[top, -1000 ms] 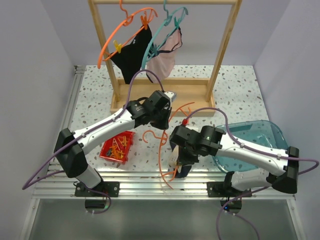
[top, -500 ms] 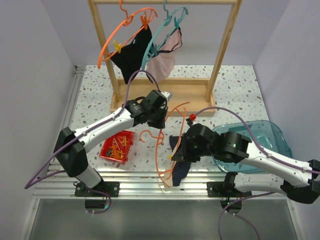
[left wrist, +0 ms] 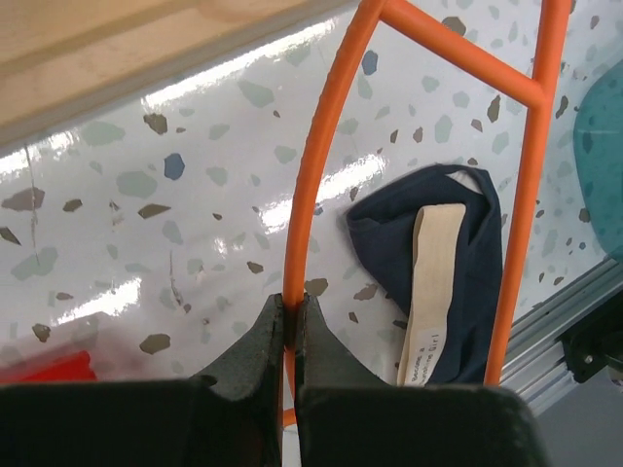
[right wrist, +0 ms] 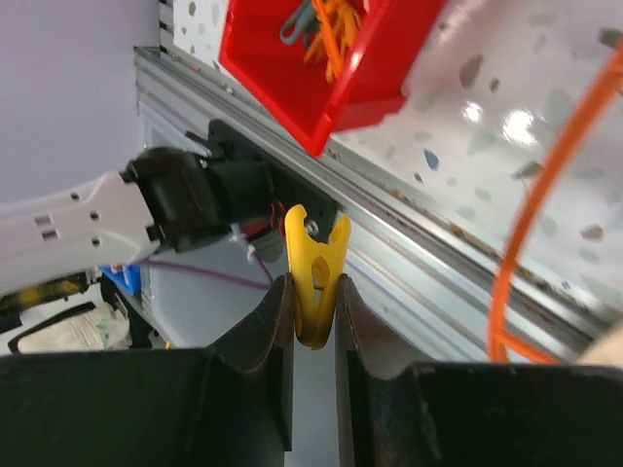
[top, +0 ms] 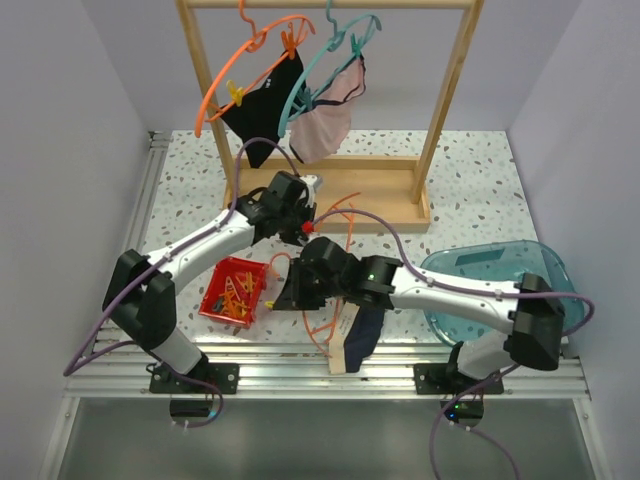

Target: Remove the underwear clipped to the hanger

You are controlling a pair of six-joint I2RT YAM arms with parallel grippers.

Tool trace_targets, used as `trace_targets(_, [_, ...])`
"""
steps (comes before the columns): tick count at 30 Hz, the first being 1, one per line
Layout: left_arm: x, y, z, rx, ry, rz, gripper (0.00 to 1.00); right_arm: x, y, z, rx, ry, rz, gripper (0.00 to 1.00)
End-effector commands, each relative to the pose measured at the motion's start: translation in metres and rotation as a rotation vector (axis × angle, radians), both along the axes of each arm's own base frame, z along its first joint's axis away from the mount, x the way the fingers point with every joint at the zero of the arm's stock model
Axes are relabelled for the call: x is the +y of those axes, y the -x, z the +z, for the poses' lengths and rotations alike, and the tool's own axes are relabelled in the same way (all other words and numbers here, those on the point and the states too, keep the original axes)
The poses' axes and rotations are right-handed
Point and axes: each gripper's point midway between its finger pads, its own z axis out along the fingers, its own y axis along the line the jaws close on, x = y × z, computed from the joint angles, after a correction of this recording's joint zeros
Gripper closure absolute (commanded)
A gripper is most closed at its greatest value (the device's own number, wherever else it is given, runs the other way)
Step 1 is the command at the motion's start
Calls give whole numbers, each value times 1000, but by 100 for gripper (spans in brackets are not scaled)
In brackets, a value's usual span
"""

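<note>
Pinching shut on the wire of a loose hanger (left wrist: 313,185), the left gripper (left wrist: 289,326) holds that orange frame tilted up over the speckled table (top: 470,190), in front of the wooden rack (top: 445,110). Below it the navy brief (left wrist: 458,263) lies flat at the table's near edge, beige lining up; from the left wrist view the hanger's far arm crosses its edge, and I cannot tell whether they touch. The right gripper (right wrist: 313,302) is closed narrow on a yellow clip (right wrist: 315,268), reaching left near the red bin (top: 233,290) of clips. On the rack the black brief (top: 265,105) hangs clipped to an orange hanger (top: 222,82) and the pink brief (top: 325,125) to a teal hanger (top: 296,100). A teal tub (top: 500,285) sits at the right.
</note>
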Motion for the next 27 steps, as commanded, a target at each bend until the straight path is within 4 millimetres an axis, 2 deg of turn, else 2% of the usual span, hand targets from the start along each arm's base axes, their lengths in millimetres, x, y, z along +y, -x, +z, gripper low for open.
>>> trace_targets(1, [-13,-23,22,-106,107,-72,100,54,-23,47,-102,-182,17,100])
trace_targets(3, [-12,-31,24,-119,119,-78,100,68,-29,52,-116,-197,4,100])
trace_targets(5, [-13,-34,22,-120,129,-97,100,84,-37,43,-114,-199,-16,100])
trace_targets(6, [-11,-36,22,-121,134,-98,100,92,-41,49,-112,-221,-25,100])
trace_targets(8, [-11,-36,17,-115,138,-119,100,108,-43,39,-100,-220,-24,100])
trace_targets(9, [-9,-37,15,-113,134,-118,100,117,-46,52,-107,-245,-30,100])
trace_targets(11, [-6,-36,10,-103,133,-124,100,132,-46,54,-116,-245,-30,79])
trace_targets(12, [-5,-36,10,-104,135,-125,100,135,-45,56,-118,-249,-25,55])
trace_targets(14, [-2,-35,7,-97,136,-127,100,142,-48,61,-140,-262,-38,42])
trace_targets(15, [-1,-35,8,-97,142,-126,100,144,-48,61,-144,-267,-40,32])
trace_targets(16, [0,-34,9,-99,143,-129,100,144,-48,65,-151,-278,-42,28])
trace_targets(19, [0,-33,11,-103,146,-136,100,139,-45,69,-144,-292,-39,24])
trace_targets(20, [0,-33,12,-104,146,-139,100,134,-42,63,-141,-280,-34,24])
trace_targets(22, [1,-29,10,-92,147,-146,100,123,-38,76,-150,-303,-38,24])
trace_targets(23, [1,-28,9,-85,146,-148,100,115,-35,68,-145,-287,-35,25])
trace_targets(24, [2,-26,8,-81,146,-153,100,103,-30,82,-152,-304,-35,25])
trace_targets(26, [3,-23,7,-77,141,-161,100,83,-20,75,-160,-259,-19,26])
trace_targets(27, [4,-20,6,-70,136,-167,100,58,-15,83,-175,-221,-38,26])
